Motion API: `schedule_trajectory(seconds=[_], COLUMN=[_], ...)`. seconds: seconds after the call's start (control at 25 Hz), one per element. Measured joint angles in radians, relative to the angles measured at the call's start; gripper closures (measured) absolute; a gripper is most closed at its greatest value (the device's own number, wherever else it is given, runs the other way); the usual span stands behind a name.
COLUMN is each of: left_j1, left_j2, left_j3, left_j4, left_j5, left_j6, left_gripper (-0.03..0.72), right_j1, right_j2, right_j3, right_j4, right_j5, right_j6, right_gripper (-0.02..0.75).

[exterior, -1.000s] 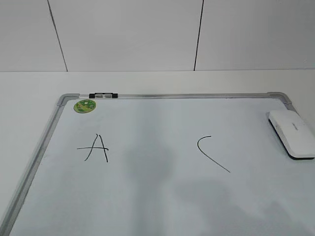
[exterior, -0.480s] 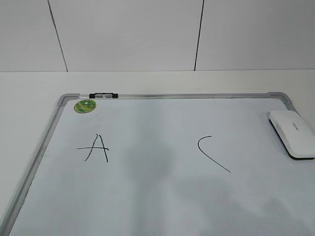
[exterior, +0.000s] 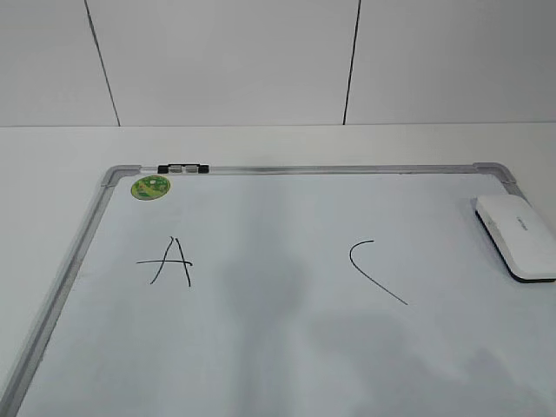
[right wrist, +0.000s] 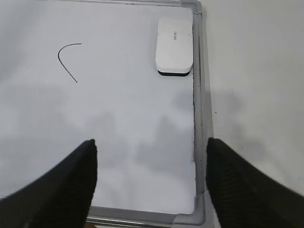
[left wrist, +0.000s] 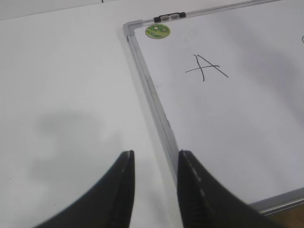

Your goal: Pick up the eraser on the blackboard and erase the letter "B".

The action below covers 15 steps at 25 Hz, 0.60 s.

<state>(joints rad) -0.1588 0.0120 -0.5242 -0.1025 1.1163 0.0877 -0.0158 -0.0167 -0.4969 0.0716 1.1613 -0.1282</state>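
The eraser [exterior: 515, 235], a white block with a black base, lies flat at the right edge of the blackboard [exterior: 287, 347], a white board with a grey frame. It also shows in the right wrist view [right wrist: 174, 46]. No letter "B" shows in any view. A black "A" [exterior: 171, 261] and a "C"-like curve [exterior: 373, 271] are on the board. My right gripper [right wrist: 151, 147] is wide open and empty, above the board's near right corner, well short of the eraser. My left gripper [left wrist: 154, 159] is open and empty over the board's left frame.
A round green magnet [exterior: 150, 186] and a small black clip [exterior: 182, 167] sit at the board's far left corner. White table surrounds the board, with a white panelled wall behind. Neither arm shows in the exterior view.
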Motion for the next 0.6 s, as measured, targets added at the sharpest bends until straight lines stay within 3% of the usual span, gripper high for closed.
schedule_trajectory(seconds=[0.6], left_j1=[0.072], left_j2=[0.0], left_j3=[0.0], left_j4=[0.0], left_j5=[-0.002], left_j6=[0.0], left_gripper=[0.453], right_j1=[0.0], right_j2=[0.0], right_j3=[0.0], right_j4=[0.0], right_j5=[-0.002], right_j6=[0.0], right_gripper=[0.187])
